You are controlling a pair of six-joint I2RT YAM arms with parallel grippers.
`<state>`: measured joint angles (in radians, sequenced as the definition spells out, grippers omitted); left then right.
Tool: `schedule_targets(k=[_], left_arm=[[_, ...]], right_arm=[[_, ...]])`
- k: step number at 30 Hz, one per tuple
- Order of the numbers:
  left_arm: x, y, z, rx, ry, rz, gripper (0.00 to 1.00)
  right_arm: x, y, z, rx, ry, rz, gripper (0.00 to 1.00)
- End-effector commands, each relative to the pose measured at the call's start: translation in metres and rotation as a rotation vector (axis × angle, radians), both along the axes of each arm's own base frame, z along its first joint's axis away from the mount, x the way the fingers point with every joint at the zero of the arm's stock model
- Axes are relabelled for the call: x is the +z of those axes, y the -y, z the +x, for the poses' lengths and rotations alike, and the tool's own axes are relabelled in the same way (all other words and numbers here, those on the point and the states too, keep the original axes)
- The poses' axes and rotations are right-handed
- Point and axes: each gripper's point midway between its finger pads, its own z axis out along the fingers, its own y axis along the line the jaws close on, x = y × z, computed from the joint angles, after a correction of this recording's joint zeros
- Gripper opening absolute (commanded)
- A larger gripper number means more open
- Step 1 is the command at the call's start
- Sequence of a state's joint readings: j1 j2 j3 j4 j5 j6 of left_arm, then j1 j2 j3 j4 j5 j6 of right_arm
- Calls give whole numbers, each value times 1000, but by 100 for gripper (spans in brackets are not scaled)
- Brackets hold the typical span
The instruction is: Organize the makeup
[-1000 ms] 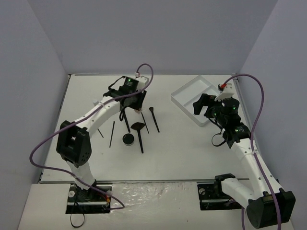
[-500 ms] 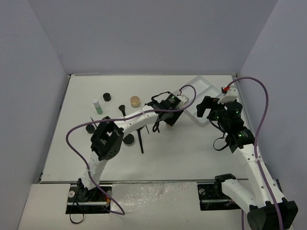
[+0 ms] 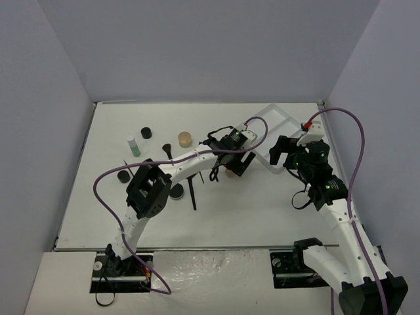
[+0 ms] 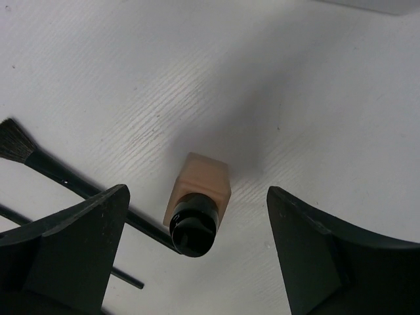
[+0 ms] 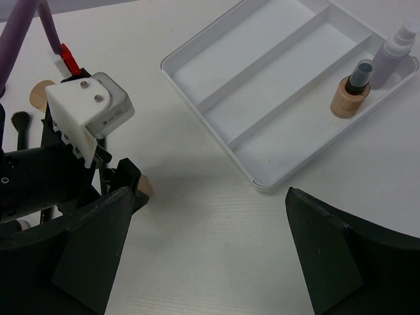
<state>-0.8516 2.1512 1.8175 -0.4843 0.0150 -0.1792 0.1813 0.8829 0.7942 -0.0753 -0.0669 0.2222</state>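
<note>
– Tipping is looking like the main worry. The left jaws are gaping wide and gripping nothing. The tan bottle (image 4: 203,180) is standing upright on the worktop (image 4: 295,98) roughly midway between them, clear of both.

– What would be knocking it over?

– It is looking narrow and top-heavy under its black cap, so one jaw arriving first could be pushing it aside. A black brush (image 4: 65,177) is also lying just beside one jaw, with its handle running in toward the bottle's foot. A closing jaw could be dragging that along.

– And the other arm?

– The right jaws are spread fully and holding nothing, with only bare worktop between them. The white tray (image 5: 210,125) is lying beyond them. A round tan bottle (image 5: 348,95) and a lilac bottle (image 5: 394,56) are standing at the far end of the compartment nearest those jaws. A careless delivery there could be toppling both.

– What is escaping you?

– The cap is hiding whether the brush handle is touching the bottle. A thin black stick (image 4: 125,279) is disappearing behind the same jaw. From overhead, the left arm is covering most of the bottle. I cannot tell whether the two tray bottles are touching.
</note>
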Motion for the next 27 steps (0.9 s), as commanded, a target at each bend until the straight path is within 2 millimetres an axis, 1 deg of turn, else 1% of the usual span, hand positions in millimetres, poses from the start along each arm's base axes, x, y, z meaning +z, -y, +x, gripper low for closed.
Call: schedule_targets(k=[1, 4, 7, 9, 10, 11, 13, 14, 16, 17, 18, 19, 20, 21, 23, 25, 27], left_arm=[[96, 1, 15, 52, 162, -143, 93], [128, -11, 20, 97, 212, -188, 97], [162, -34, 26, 173, 258, -246, 97], [177, -61, 35, 249, 278, -277, 97], [181, -72, 41, 284, 285, -288, 97], [184, -88, 48, 326, 293, -290, 97], [193, -132, 54, 422, 316, -293, 97], [200, -148, 52, 447, 328, -297, 97], [194, -176, 48, 493, 325, -272, 97], [195, -190, 46, 513, 334, -262, 97], [201, -208, 42, 543, 351, -257, 97], [208, -227, 37, 576, 373, -254, 97], [201, -239, 32, 593, 366, -230, 97], [200, -252, 26, 612, 371, -216, 97], [209, -282, 9, 661, 403, -206, 97], [207, -309, -5, 710, 423, -161, 97], [204, -331, -18, 750, 442, -119, 97]], right_arm=[[21, -9, 13, 33, 58, -17, 98], [22, -19, 18, 72, 51, -32, 98], [18, -35, 23, 119, 31, -60, 97], [17, -43, 27, 133, 26, -81, 97], [19, -50, 27, 148, 30, -87, 97], [19, -60, 27, 172, 28, -100, 97], [9, -83, 28, 221, 5, -141, 97], [1, -93, 30, 244, -16, -156, 97], [-11, -108, 32, 276, -42, -175, 97], [-17, -117, 32, 301, -53, -182, 97], [-26, -125, 33, 321, -75, -192, 97], [-37, -131, 34, 339, -102, -205, 96], [-44, -136, 34, 359, -119, -207, 96], [-51, -143, 36, 379, -136, -208, 95], [-70, -158, 41, 416, -172, -211, 92], [-82, -162, 45, 422, -198, -225, 91], [-92, -166, 48, 434, -219, -236, 89]])
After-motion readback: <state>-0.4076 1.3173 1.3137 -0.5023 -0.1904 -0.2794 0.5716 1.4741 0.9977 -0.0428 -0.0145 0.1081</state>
